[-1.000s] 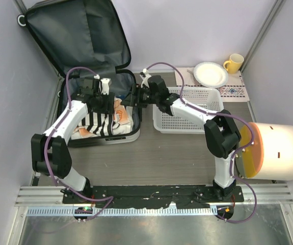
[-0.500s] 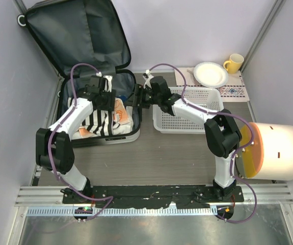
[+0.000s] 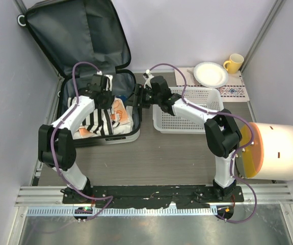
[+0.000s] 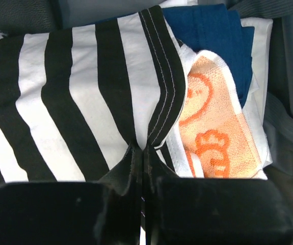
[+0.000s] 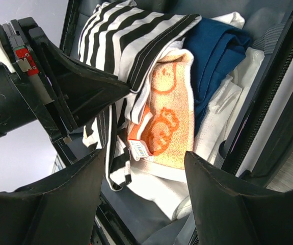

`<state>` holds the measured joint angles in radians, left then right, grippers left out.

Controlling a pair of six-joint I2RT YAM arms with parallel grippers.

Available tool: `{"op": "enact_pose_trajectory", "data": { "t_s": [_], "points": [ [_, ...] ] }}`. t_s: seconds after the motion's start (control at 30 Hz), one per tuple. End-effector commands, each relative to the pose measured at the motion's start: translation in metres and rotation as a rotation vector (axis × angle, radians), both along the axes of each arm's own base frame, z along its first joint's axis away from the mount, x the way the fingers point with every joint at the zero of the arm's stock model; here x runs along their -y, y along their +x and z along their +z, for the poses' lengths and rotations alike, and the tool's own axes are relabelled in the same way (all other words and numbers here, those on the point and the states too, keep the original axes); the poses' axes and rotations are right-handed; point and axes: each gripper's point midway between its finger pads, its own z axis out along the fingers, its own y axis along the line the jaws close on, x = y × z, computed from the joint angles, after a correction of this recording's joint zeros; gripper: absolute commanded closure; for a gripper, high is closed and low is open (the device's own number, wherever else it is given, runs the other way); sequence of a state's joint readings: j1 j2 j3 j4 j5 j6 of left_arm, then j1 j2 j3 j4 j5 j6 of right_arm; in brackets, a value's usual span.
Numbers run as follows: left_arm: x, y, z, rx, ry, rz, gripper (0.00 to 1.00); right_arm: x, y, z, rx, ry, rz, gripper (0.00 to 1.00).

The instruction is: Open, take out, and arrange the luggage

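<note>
The luggage (image 3: 80, 35) lies open at the back left, its dark lined lid leaning against the wall. Its base holds a black-and-white striped garment (image 4: 85, 92), an orange-printed towel (image 4: 212, 132), a blue garment (image 4: 212, 35) and white cloth (image 5: 156, 189). My left gripper (image 4: 143, 150) is down in the base, shut on the striped garment's dark hem, which puckers between the jaws. My right gripper (image 5: 145, 152) hovers open over the base's right side above the towel, holding nothing. From above, the left gripper (image 3: 103, 102) and right gripper (image 3: 136, 99) stand close together.
A white slatted basket (image 3: 187, 109) stands right of the luggage. Behind it a patterned mat (image 3: 235, 92) carries a white plate (image 3: 211, 74) and a yellow mug (image 3: 233, 63). A large white and orange drum (image 3: 278, 150) sits at the right edge.
My left gripper moved a little over the clothes and its jaws closed on the striped garment's edge. The right arm has barely moved.
</note>
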<state>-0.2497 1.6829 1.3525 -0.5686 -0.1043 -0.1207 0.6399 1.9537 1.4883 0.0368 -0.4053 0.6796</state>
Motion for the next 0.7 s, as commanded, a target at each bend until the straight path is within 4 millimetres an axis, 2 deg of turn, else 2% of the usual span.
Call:
{"op": "enact_pose_trajectory", "data": {
  "t_s": [0.0,0.07,0.13,0.17,0.27,0.33,0.67],
  "points": [
    [-0.005,0.007,0.036,0.087,-0.044,0.008,1.0,-0.005,0.003,0.03,0.071,0.056,0.0,0.31],
    [-0.006,0.004,0.041,0.102,-0.055,0.006,0.97,-0.007,0.005,0.03,0.068,0.062,-0.001,0.31],
    [-0.001,0.001,0.042,0.1,-0.078,-0.006,0.77,-0.008,0.005,0.03,0.065,0.065,0.0,0.31],
    [0.0,0.001,0.042,0.104,-0.087,0.0,0.59,-0.009,0.004,0.029,0.064,0.064,0.002,0.31],
    [0.008,0.0,0.039,0.095,-0.085,-0.004,0.51,-0.009,0.004,0.029,0.065,0.063,0.002,0.31],
    [0.013,0.0,0.036,0.09,-0.072,-0.011,0.51,-0.008,0.004,0.029,0.068,0.061,0.001,0.31],
    [0.008,0.008,0.014,0.054,0.054,0.039,0.51,-0.003,0.002,0.024,0.063,0.044,-0.005,0.31]
  ]
}}
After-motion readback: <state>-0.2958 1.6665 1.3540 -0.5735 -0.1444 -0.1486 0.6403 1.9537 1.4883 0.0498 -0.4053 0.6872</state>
